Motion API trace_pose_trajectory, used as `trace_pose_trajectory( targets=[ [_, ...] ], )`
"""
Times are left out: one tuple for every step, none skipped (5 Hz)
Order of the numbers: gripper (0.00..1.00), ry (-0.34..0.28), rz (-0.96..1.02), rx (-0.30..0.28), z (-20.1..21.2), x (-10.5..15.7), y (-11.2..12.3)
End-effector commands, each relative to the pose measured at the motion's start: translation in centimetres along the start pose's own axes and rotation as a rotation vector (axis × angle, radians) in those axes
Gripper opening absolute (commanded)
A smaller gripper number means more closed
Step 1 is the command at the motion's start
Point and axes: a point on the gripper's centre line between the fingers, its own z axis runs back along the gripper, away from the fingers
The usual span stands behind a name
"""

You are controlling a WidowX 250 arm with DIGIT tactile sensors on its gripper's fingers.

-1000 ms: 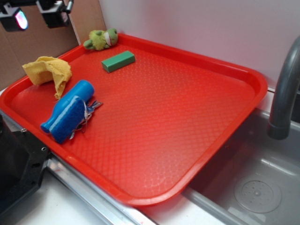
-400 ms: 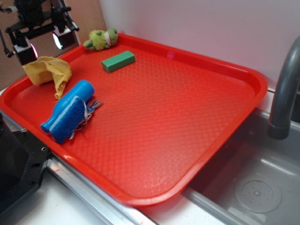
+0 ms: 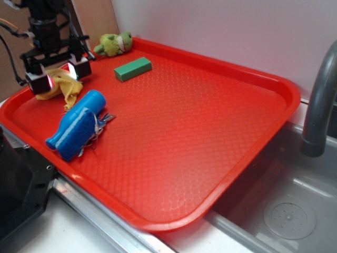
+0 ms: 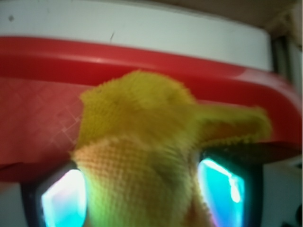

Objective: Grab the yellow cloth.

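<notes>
The yellow cloth [image 3: 68, 89] lies crumpled at the far left corner of the red tray [image 3: 210, 132]. My gripper [image 3: 58, 76] has come down over it and stands open, one lit finger on each side of the rag. In the wrist view the yellow cloth [image 4: 142, 137] fills the space between my two glowing pads [image 4: 64, 201], which stay wide apart around the cloth. The tray's red rim [image 4: 142, 56] runs behind the cloth. The fabric under my fingers is only partly hidden in the exterior view.
A blue bottle [image 3: 76, 124] lies just right of the cloth with small metal bits [image 3: 103, 122] beside it. A green block [image 3: 132, 68] and a green plush frog [image 3: 113, 44] sit at the tray's far edge. A grey faucet [image 3: 318, 105] and sink [image 3: 284, 211] are on the right.
My gripper has dropped from above the tray's corner down onto the yellow cloth, and its fingers now straddle the rag. Nothing else has moved.
</notes>
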Motion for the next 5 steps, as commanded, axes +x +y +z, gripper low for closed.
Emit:
trace_pose_trajectory(
  targets=[
    [0.0, -0.101, 0.025, -0.19, 0.2, -0.7, 3.1],
    [0.0, -0.126, -0.018, -0.189, -0.1, -2.2, 6.8],
    [0.0, -0.12, -0.245, -0.175, 0.0, -3.3, 3.7],
    [0.0, -0.074, -0.502, -0.115, 5.6, -6.1, -0.9],
    [0.0, -0.072, -0.755, -0.095, 10.7, -7.8, -1.7]
  ],
)
